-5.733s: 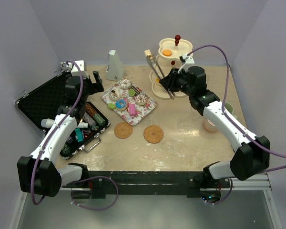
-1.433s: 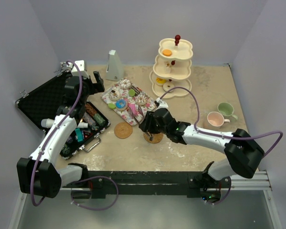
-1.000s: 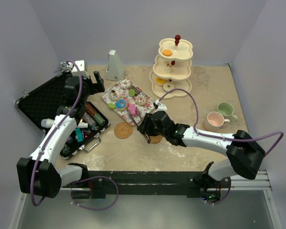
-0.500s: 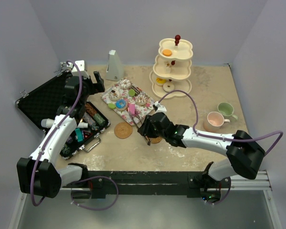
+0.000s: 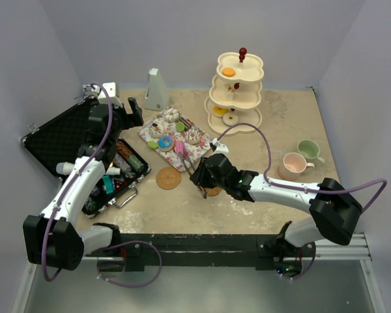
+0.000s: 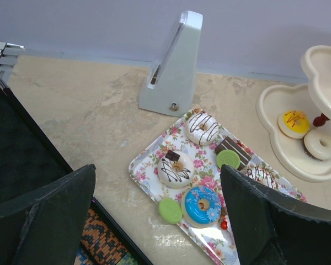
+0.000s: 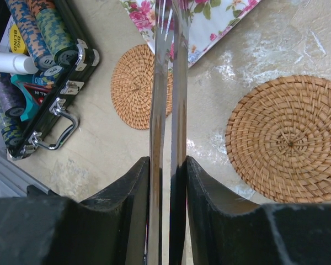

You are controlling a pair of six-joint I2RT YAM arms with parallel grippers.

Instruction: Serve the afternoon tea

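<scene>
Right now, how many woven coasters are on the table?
2. One coaster lies beside the black case; a second coaster lies just right of the tongs in the right gripper. Another may hide under the pink mug.

The right arm stretches left across the near part of the table. Its right gripper (image 5: 199, 175) sits low over a woven coaster (image 5: 214, 191), partly covering it, and thin tongs (image 5: 188, 158) point from it toward the floral tray (image 5: 202, 143) of toy donuts. A second coaster (image 5: 169, 177) lies just to the left. The cream three-tier stand (image 5: 240, 98) stands at the far side, with a pink mug (image 5: 290, 163) and a green mug (image 5: 307, 149) at the right. The left gripper (image 5: 134, 111) is held up between the open black case (image 5: 58, 140) and the tray, near a grey metronome (image 5: 156, 89).
</scene>
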